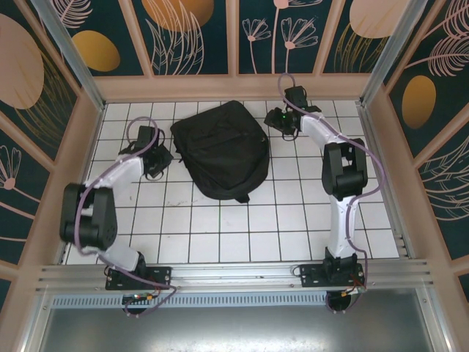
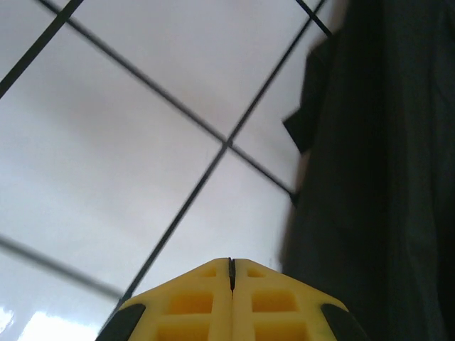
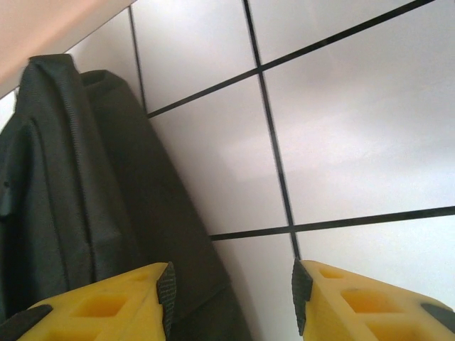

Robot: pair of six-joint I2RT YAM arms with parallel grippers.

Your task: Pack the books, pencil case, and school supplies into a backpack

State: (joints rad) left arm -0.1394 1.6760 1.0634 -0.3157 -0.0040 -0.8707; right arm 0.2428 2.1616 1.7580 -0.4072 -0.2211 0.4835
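Backpack (image 1: 220,150) lay flat, flanked on both sides, likely so its opening could be worked. Left gripper (image 2: 231,264), just beside its left edge, was pressed together and empty. Right gripper (image 3: 231,284), at its far-right edge, stood spread, holding nothing.

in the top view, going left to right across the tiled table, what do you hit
left pincer → backpack → right pincer
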